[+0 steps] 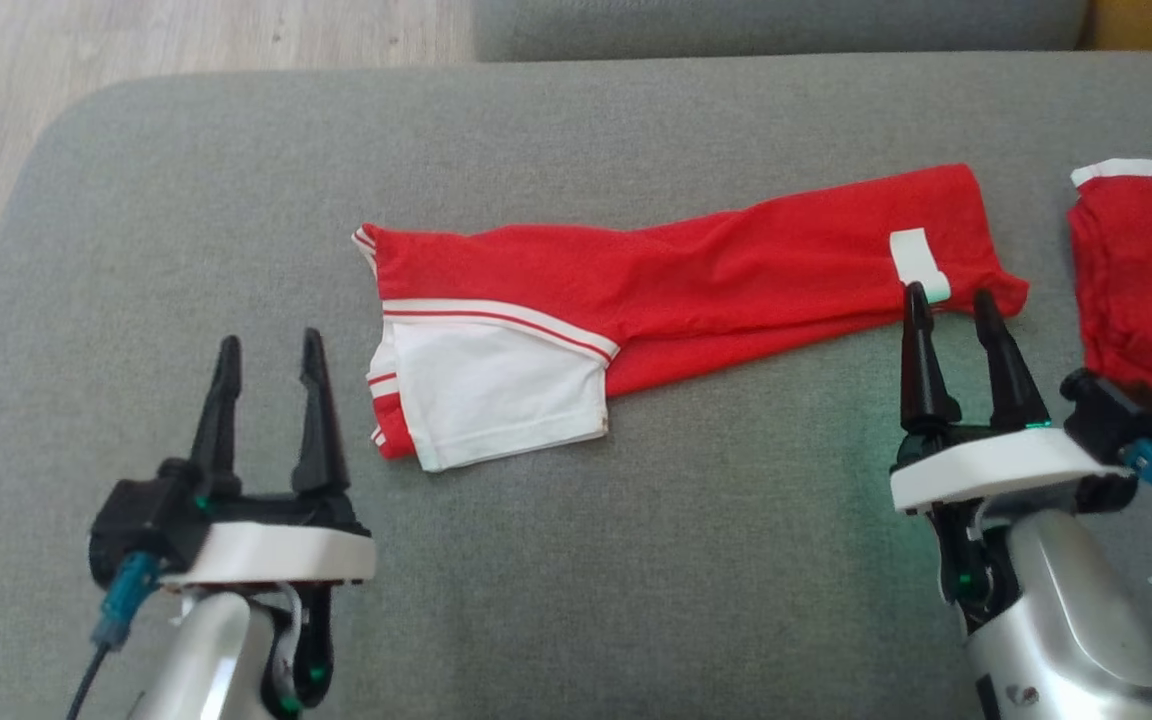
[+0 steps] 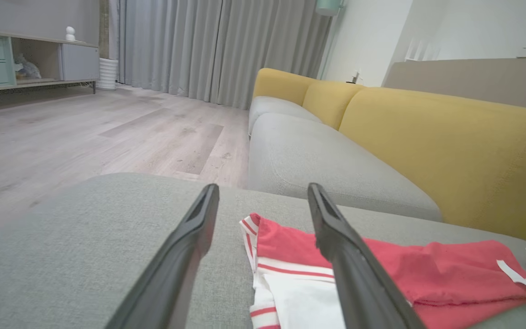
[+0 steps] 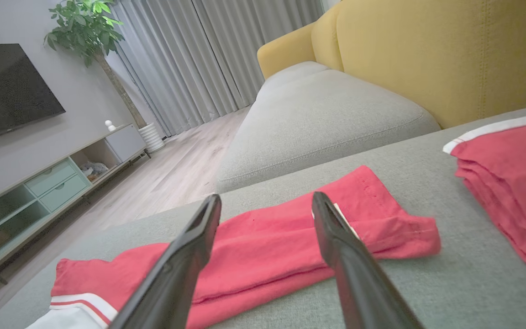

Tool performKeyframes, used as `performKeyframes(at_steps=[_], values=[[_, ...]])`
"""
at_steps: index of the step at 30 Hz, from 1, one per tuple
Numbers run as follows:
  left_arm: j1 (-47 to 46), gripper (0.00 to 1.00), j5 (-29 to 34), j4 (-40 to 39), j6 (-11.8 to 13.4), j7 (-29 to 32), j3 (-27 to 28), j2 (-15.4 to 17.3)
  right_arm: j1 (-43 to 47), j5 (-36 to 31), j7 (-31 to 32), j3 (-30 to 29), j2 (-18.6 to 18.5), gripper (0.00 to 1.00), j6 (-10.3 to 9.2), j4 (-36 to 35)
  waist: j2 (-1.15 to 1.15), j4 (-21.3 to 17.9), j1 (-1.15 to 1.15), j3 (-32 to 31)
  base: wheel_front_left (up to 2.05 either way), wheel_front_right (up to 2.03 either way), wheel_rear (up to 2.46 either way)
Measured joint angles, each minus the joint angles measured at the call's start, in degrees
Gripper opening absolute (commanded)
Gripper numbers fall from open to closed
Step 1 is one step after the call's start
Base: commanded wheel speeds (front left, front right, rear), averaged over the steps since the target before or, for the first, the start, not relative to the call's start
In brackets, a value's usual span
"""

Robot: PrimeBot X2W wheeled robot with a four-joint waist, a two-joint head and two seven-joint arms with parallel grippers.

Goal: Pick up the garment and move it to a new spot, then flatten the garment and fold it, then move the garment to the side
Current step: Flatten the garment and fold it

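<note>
Head view: I see left gripper [image 1: 271,340] spread wide, holding nothing, over grey fabric cushion [image 1: 636,560]. Long red folded garment with white striped panel [image 1: 696,280] lies ahead, white end just right of left fingers. Right gripper [image 1: 949,294] likewise wide, empty, tips at garment's near edge beside white tag [image 1: 918,262]. Second red folded garment [image 1: 1146,290] right of it.

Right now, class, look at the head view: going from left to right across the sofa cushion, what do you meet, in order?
left gripper → garment → right gripper → second red garment
</note>
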Motion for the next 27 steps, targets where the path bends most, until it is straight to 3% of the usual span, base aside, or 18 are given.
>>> performKeyframes(at_steps=[6, 12, 22, 27], values=[[-0.3, 1.0, 2.9, 1.1, -2.9, 0.0, 1.8, -2.1, -1.3, -1.8, 0.3, -1.7, 0.3, 1.0, 0.0, -1.0, 0.0, 0.4, 0.0, 2.0, 0.0, 0.0, 0.0], [-3.5, 1.0, 3.7, 2.7, -5.9, 0.0, 2.0, -4.2, -7.2, -8.3, 5.4, -10.3, 0.5, 1.0, 0.0, 2.0, 0.0, 1.5, 0.01, 5.3, 0.0, 0.0, 0.0], [-7.0, 1.0, 5.8, 4.9, -8.4, 0.0, 2.2, -6.3, -18.1, -21.6, 9.7, -28.3, 0.5, 1.0, 0.0, 17.1, 0.0, 4.3, 0.02, 10.1, 0.0, 0.0, 0.0], [-7.2, 1.0, 6.5, 5.7, -9.3, 0.0, 3.7, -6.6, -20.3, -25.8, 9.3, -32.3, 0.4, 1.0, 0.0, 23.1, 0.0, 5.3, 0.0, 10.9, 0.0, 0.0, 0.0]])
